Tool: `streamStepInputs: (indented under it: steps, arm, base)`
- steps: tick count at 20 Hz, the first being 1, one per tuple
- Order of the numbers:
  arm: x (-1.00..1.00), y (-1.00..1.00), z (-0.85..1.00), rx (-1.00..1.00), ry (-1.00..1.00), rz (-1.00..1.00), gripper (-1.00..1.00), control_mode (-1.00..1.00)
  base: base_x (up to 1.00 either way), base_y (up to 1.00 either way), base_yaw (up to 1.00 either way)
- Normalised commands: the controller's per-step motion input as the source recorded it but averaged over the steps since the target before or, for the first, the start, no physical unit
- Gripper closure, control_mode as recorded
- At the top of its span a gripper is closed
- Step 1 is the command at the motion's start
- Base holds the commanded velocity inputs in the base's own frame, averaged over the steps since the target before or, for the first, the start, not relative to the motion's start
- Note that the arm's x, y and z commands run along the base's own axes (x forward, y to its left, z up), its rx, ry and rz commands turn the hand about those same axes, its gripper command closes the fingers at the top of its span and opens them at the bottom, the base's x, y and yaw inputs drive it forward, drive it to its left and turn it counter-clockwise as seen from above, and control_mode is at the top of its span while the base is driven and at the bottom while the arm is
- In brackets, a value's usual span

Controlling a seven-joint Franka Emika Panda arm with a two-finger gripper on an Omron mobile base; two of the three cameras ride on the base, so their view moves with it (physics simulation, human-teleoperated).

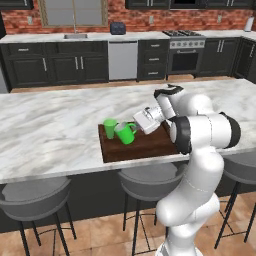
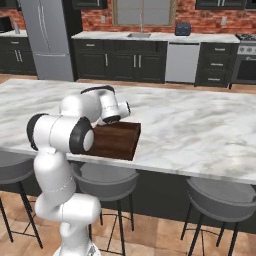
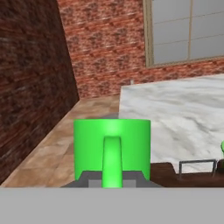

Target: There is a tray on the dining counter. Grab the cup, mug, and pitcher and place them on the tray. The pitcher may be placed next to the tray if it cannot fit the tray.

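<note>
your two base views look forward and down from behind the arm, sharing the bench around the hand; your hand view sits close behind the mug.

The tray is set on the desk, close to the near edge and right of the middle of its length. One vessel is placed in the tray's left end, another is held tilted over the tray: the cup at the far left corner, the mug just beside it to the right and slightly nearer. The mug's handle is turned to the right, toward the pincer, and is gripped there. Stools are ranged below the near edge of the desk. Behind the desk, across the floor, a run of cabinets is seen against the wall.
</note>
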Motion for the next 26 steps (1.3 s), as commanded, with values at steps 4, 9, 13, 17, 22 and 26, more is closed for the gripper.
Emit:
streamStepInputs:
  steps: [4, 9, 13, 17, 22, 26]
  arm:
    - [0.34, 0.00, -0.21, 0.01, -0.03, 0.00, 1.00, -1.00]
    - [0.27, 0.00, -0.19, 0.00, -0.01, 0.00, 1.00, -1.00]
    - [0.17, 0.00, -0.07, 0.00, 0.00, 0.00, 1.00, -1.00]
    - [0.20, 0.00, -0.13, 0.00, 0.00, 0.00, 1.00, -1.00]
    - [0.12, 0.03, -0.21, 0.00, 0.00, 0.00, 1.00, -1.00]
    - [0.11, 0.11, -0.22, 0.01, 0.00, 0.00, 1.00, -1.00]
  base:
    - [0.00, 0.00, 0.00]
    - [0.00, 0.00, 0.00]
    - [0.00, 0.00, 0.00]
    - [0.00, 0.00, 0.00]
    - [0.00, 0.00, 0.00]
    - [0.00, 0.00, 0.00]
